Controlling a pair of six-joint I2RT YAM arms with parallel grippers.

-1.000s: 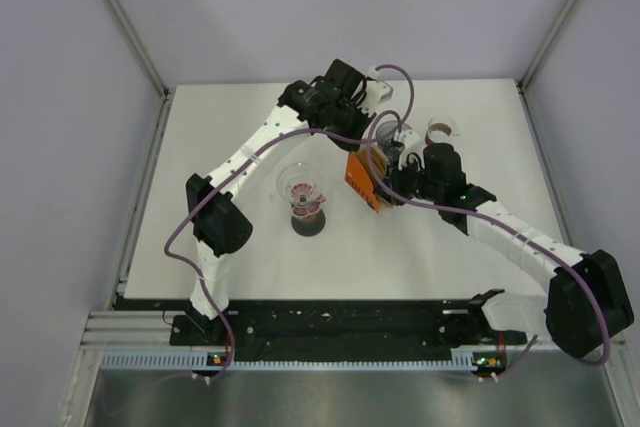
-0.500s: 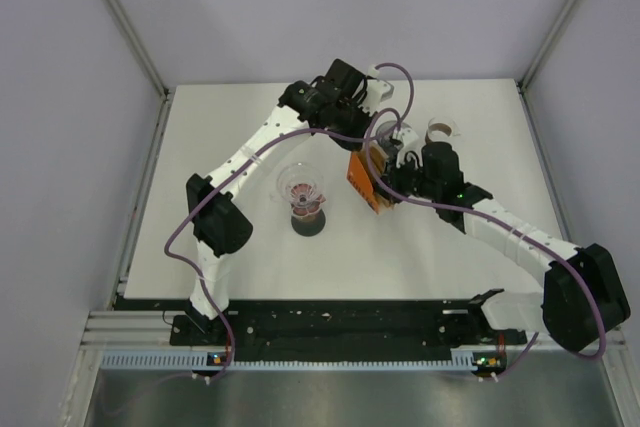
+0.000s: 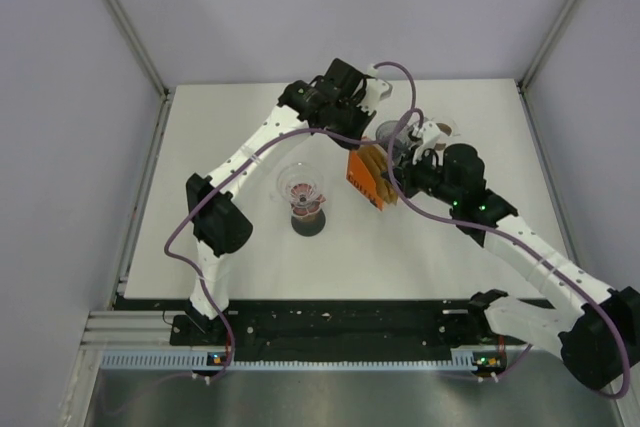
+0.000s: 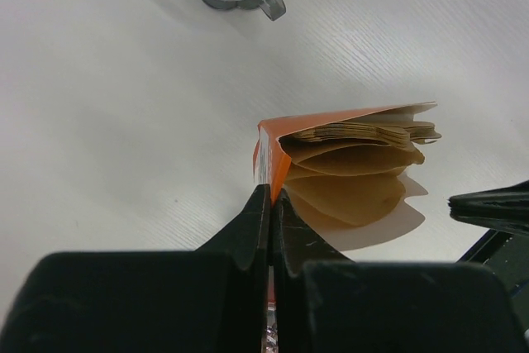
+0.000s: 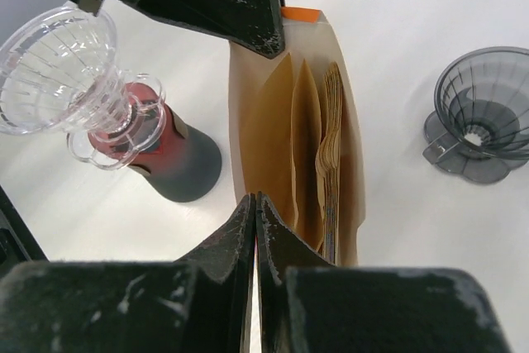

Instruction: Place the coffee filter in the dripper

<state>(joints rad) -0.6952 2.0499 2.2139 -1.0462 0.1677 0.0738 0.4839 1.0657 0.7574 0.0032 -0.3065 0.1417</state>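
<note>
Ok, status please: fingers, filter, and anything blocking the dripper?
Left fingers shut on orange filter pack. Right fingers shut near the filters, none visibly held. Clear dripper empty on its server, nothing covering it.

White arms (image 3: pixel 255 142), black joints, black jaws, purple cables (image 3: pixel 168 240).
</note>
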